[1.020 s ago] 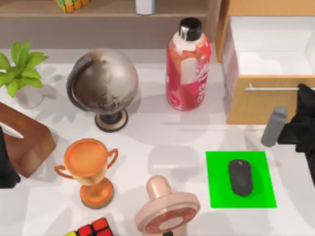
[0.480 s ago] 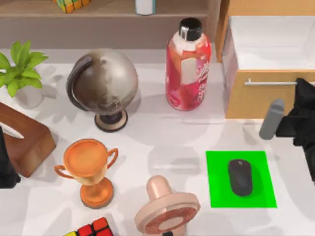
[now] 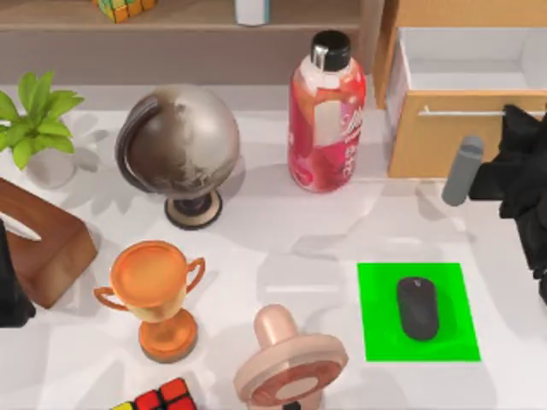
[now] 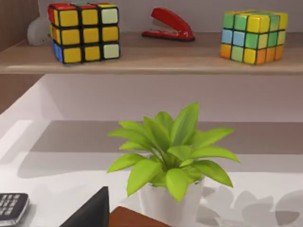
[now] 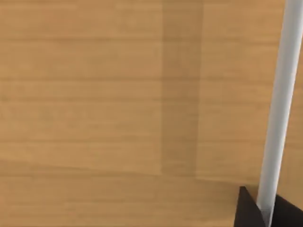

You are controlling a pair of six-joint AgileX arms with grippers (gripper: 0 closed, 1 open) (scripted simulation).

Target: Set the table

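The desk (image 3: 282,231) was white. A bright green mat (image 3: 376,325) carried a black mouse (image 3: 417,307). The bottle (image 3: 326,115) was red and white with a black cap. The globe (image 3: 181,143) was mottled grey-brown, the trophy (image 3: 154,282) orange, the drawer front (image 3: 444,145) light wood with a white handle (image 5: 277,113).

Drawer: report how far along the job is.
Done: the mouse sits on the green pad. In hand: the right gripper clasps the handle of the drawer, which stands partly open. Left, probably: shutting it and letting go. The left arm is parked at the table's left edge.
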